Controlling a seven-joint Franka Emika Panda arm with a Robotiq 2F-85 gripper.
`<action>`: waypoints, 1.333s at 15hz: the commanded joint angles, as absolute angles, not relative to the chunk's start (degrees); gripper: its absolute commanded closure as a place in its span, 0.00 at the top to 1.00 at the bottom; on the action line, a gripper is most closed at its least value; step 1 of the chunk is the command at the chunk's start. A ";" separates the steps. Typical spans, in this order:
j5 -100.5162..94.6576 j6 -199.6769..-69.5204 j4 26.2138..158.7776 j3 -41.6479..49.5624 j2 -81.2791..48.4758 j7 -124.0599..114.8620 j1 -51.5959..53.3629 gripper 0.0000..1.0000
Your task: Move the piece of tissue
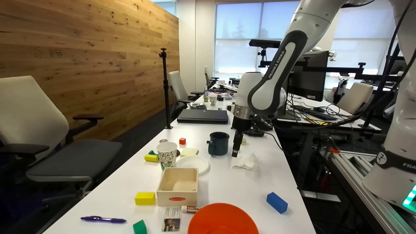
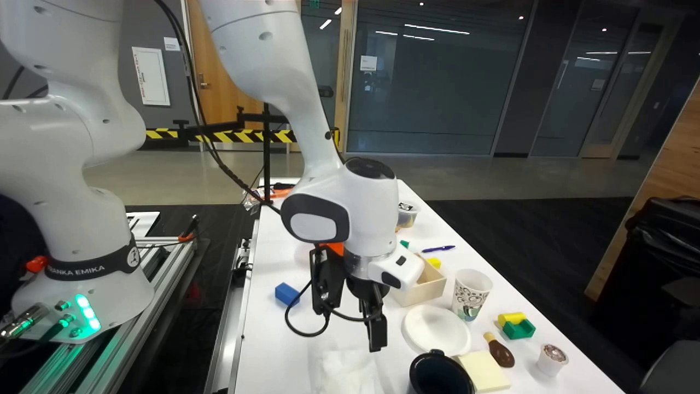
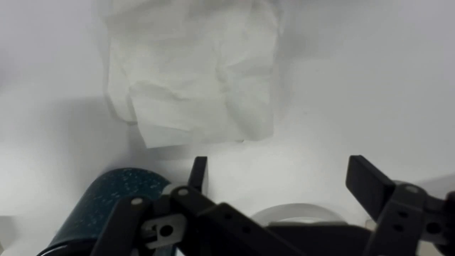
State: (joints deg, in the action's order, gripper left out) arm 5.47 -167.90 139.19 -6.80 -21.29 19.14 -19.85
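Note:
The piece of tissue is white, crumpled and lies on the white table. It shows in both exterior views [image 1: 247,161] [image 2: 345,373] and fills the upper left of the wrist view [image 3: 199,78]. My gripper [image 3: 275,166] is open, with its black fingers wide apart and nothing between them. In the wrist view the tissue's lower edge lies just beyond the fingertips, and they do not touch it. In an exterior view the gripper [image 1: 235,152] points down between the mug and the tissue. It also points down beside the tissue in an exterior view [image 2: 377,346].
A dark teal mug [image 1: 218,143] stands close to the gripper, and near the left finger in the wrist view [image 3: 117,188]. A white plate [image 1: 204,165], a paper cup [image 1: 167,152], a wooden box [image 1: 177,198], a blue block [image 1: 277,202] and an orange bowl [image 1: 223,221] stand around.

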 commanded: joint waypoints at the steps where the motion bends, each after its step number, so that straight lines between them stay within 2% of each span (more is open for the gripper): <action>1: 4.24 -165.73 138.00 -1.88 -18.74 14.71 -16.31 0.75; 2: 3.89 -165.66 137.52 -0.69 -18.87 14.22 -15.59 0.74; 7: 2.42 -165.81 136.10 3.92 -21.11 12.92 -12.91 0.36; 12: 1.39 -165.67 136.20 6.32 -22.76 12.22 -11.28 0.02; 20: -0.83 -166.78 136.74 7.23 -25.94 12.82 -10.05 0.00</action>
State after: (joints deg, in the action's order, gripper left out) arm 2.13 -166.84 137.11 6.55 -24.79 14.63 -10.57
